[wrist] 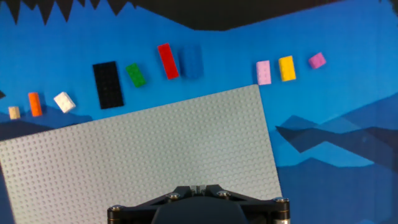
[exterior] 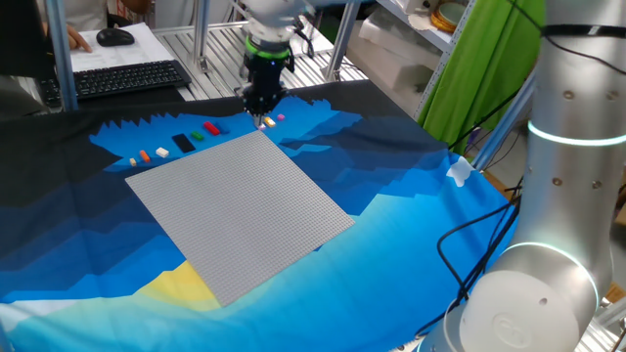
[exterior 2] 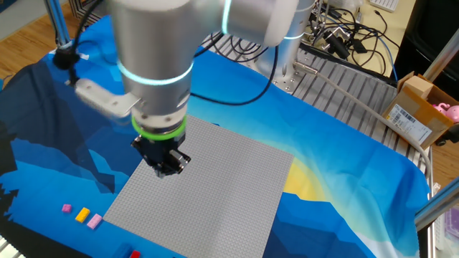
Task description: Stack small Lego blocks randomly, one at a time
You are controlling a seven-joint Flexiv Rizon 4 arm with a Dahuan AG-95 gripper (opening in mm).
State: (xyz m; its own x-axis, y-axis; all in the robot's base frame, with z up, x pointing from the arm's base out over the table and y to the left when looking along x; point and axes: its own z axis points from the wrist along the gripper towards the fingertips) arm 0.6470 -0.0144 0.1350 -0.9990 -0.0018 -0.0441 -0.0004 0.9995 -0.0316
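Note:
The small Lego blocks lie in a row on the blue cloth beyond the far edge of the grey baseplate (wrist: pixel 155 143). In the hand view they are tan (wrist: pixel 13 112), orange (wrist: pixel 35 104), white (wrist: pixel 64 102), black (wrist: pixel 107 84), green (wrist: pixel 136 74), red (wrist: pixel 166 61), blue (wrist: pixel 191 62), pink (wrist: pixel 263 72), yellow (wrist: pixel 286 68) and purple (wrist: pixel 317 60). My gripper (wrist: pixel 198 186) hangs above the baseplate near its far corner (exterior: pixel 264 115), short of the pink and yellow blocks (exterior 2: pixel 82 214). Its jaws stand together, with nothing between them.
A keyboard (exterior: pixel 127 78) and a mouse (exterior: pixel 115 37) lie on a desk behind the table. The arm's base (exterior: pixel 567 196) stands at the right. A cardboard box (exterior 2: pixel 423 107) and cables (exterior 2: pixel 344 36) lie on the metal frame beside the cloth.

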